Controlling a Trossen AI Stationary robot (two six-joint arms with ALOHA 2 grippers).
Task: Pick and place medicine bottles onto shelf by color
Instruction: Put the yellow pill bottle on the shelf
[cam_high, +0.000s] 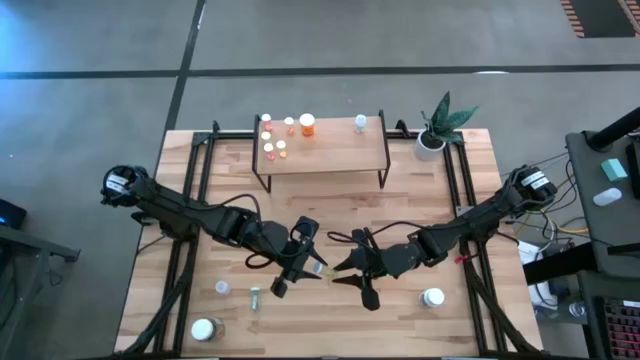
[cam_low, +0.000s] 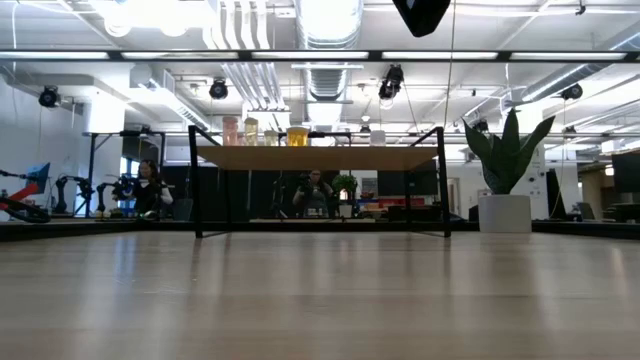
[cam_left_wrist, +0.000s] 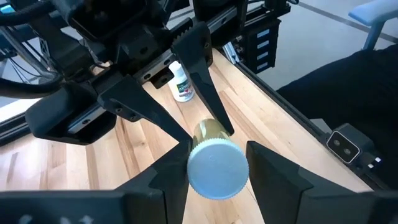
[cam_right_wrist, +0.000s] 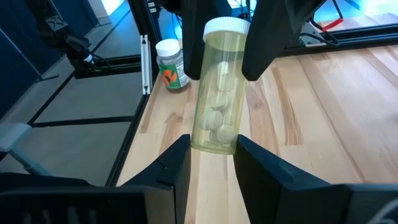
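A pale yellow medicine bottle (cam_high: 322, 269) with a white cap and white pills inside hangs in the air over the table's near middle. Only my right gripper (cam_high: 348, 266) is shut on one end of it. The shelf (cam_high: 322, 150) stands on its black legs at the far middle. It carries an orange bottle (cam_high: 307, 125), a white one (cam_high: 360, 122) and several small ones (cam_high: 272, 140). Loose bottles stand upright on the table at the near left (cam_high: 205, 328) and near right (cam_high: 432, 297). My left gripper has the bottle's capped end (cam_left_wrist: 194, 171) between its two part-open fingers (cam_left_wrist: 273, 180), coming from the table's left, slanting a little downward. The cap faces back into the gripper. The bottle lies along the fingers, roughly level and clear of the table. My right gripper pinches the bottle's bottom end (cam_right_wrist: 214, 140) between its two fingers (cam_right_wrist: 177, 165), coming from the table's right, nearly level. The bottle reaches forward from the fingers, along them, with its cap (cam_right_wrist: 227, 26) away from this gripper. It is clear of the table.
A potted plant (cam_high: 440, 125) stands at the far right corner, beside the shelf. One small bottle stands and another lies on its side near the left gripper. Black frame rails (cam_high: 195, 190) run along both sides of the table. Bare wood lies between the grippers and the shelf.
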